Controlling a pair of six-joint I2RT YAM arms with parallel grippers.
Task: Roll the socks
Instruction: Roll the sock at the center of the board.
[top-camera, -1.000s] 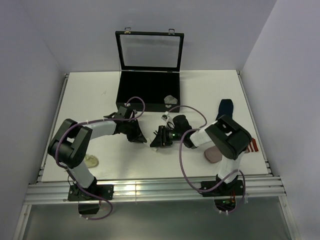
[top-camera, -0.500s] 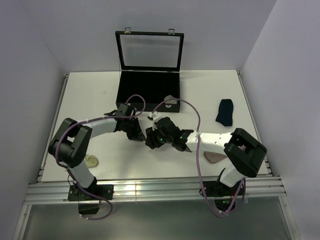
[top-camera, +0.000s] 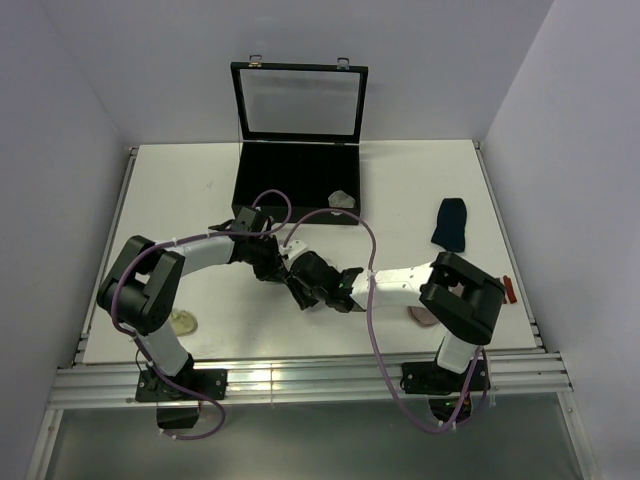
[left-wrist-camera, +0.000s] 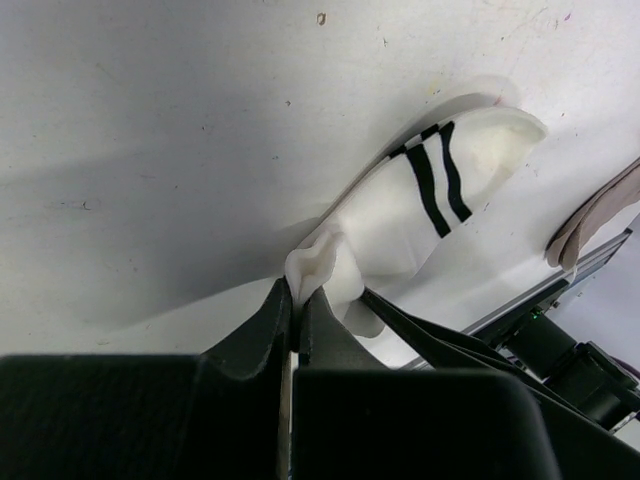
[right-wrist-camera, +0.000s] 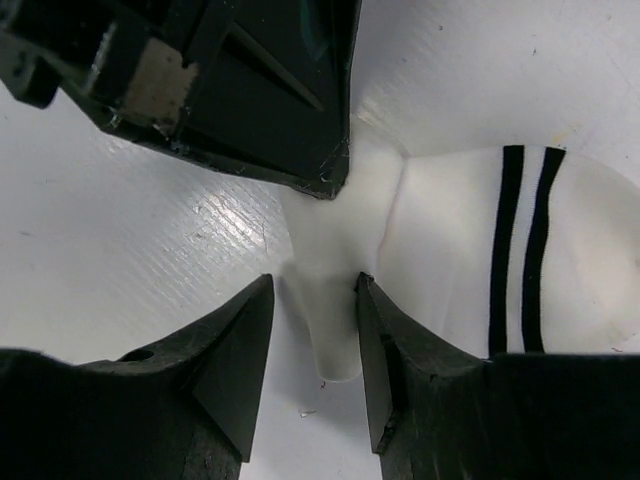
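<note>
White sock (left-wrist-camera: 420, 215) end pinched tight in left gripper (left-wrist-camera: 297, 300); right gripper (right-wrist-camera: 315, 340) half-open astride the same fold. I want right closing low, then rolling toward the striped cuff.

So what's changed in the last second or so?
The right gripper swung left and now straddles the end of the white sock, jaws apart, beside the left gripper. The left gripper kept its pinch on that sock; the navy sock and the black case stayed put.
</note>
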